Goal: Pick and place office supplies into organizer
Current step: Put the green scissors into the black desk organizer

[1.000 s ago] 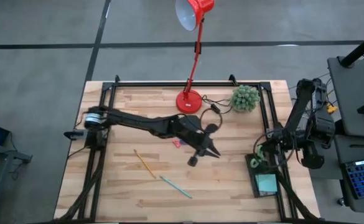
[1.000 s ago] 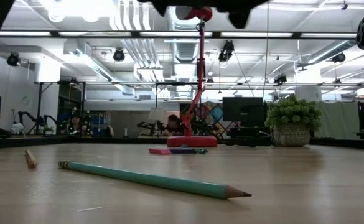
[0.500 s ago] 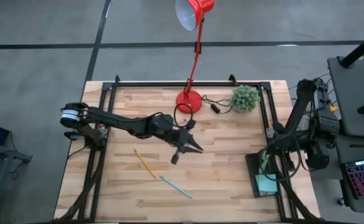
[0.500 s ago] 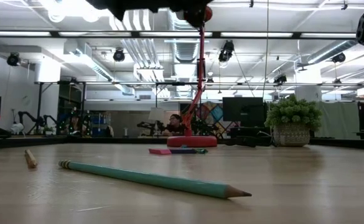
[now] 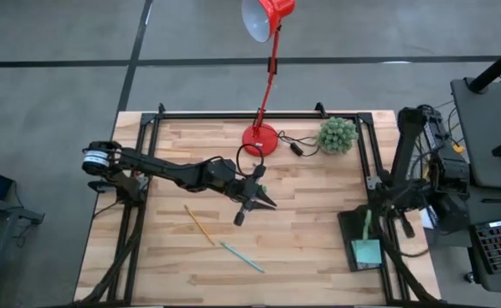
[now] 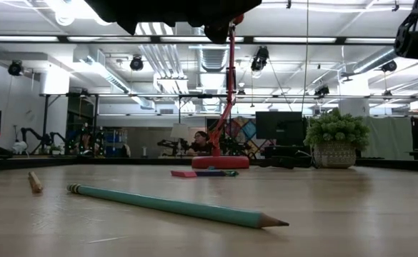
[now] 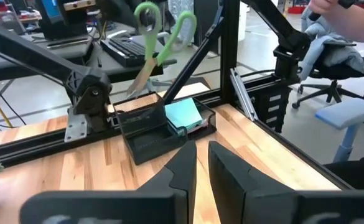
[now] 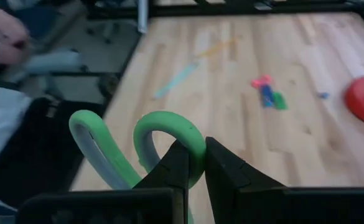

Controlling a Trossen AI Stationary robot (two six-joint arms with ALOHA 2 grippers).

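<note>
Scissors (image 8: 138, 146), green-handled: gripped by the closed right end effector (image 8: 193, 163), hung above the organizer (image 7: 163, 127) at the worktop (image 5: 190, 248) edge. Organizer held a teal sticky-note pad (image 7: 183, 114). Two pencils (image 5: 241, 257) lay well apart from it. Left end effector (image 5: 246, 210) closed, empty, mid-worktop. No legible writing.

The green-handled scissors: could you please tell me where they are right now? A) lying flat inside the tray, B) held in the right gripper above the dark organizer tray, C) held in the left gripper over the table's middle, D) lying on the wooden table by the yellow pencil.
B: the right gripper is shut on one loop of the green-handled scissors, which hang blades down above the dark organizer tray.
</note>
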